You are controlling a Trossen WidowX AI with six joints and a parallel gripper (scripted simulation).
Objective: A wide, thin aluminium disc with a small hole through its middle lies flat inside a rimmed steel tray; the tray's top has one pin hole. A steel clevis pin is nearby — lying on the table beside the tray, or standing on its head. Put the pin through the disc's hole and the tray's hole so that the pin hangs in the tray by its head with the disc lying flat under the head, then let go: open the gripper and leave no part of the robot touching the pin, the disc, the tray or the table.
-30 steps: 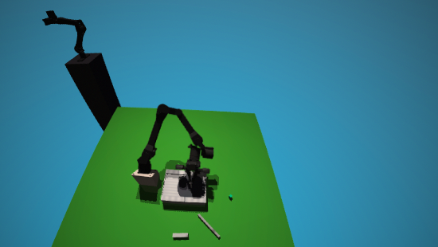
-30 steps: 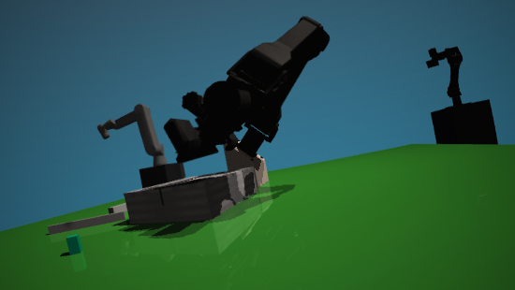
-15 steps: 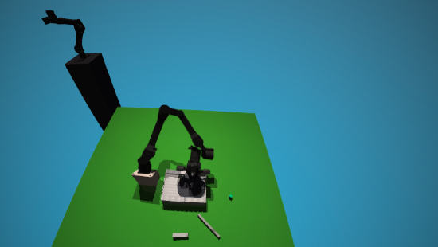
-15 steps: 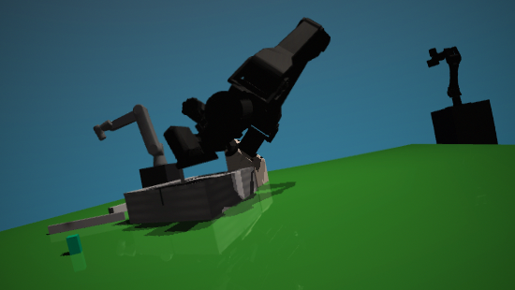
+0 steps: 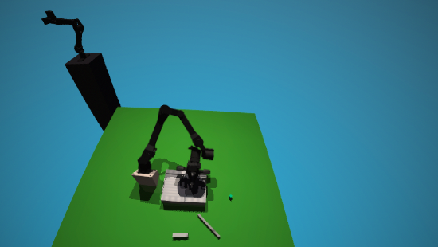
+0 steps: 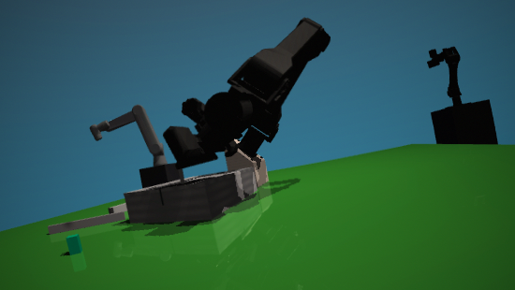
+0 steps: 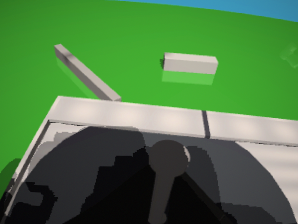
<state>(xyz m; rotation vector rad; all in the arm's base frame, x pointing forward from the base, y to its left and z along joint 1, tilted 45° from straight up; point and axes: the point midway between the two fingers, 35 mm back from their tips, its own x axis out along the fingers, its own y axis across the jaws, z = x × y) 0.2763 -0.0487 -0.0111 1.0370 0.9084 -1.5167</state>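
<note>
In top view, the gripper (image 5: 193, 189) (image 6: 183, 163) (image 7: 162, 176) is above the dark disc (image 5: 184, 192) (image 7: 252, 172), which lies in the tray (image 5: 171, 190) (image 6: 169, 206) (image 7: 135, 117), toward its 3 o'clock side. The teal block (image 5: 230, 197) (image 6: 74, 244) is at 3 o'clock from the tray, the long bar (image 5: 209, 226) (image 6: 89, 223) (image 7: 87, 72) at 5.

In exterior view, the fingers point to 7 o'clock, low over the tray.

In wrist view, the fingers are pinching the pin (image 7: 169, 158), its round head toward 12 o'clock, over the disc. The short block (image 7: 190, 63) lies beyond the rim, at 12 to 1 o'clock. Whether the pin touches the disc, I cannot tell.
</note>
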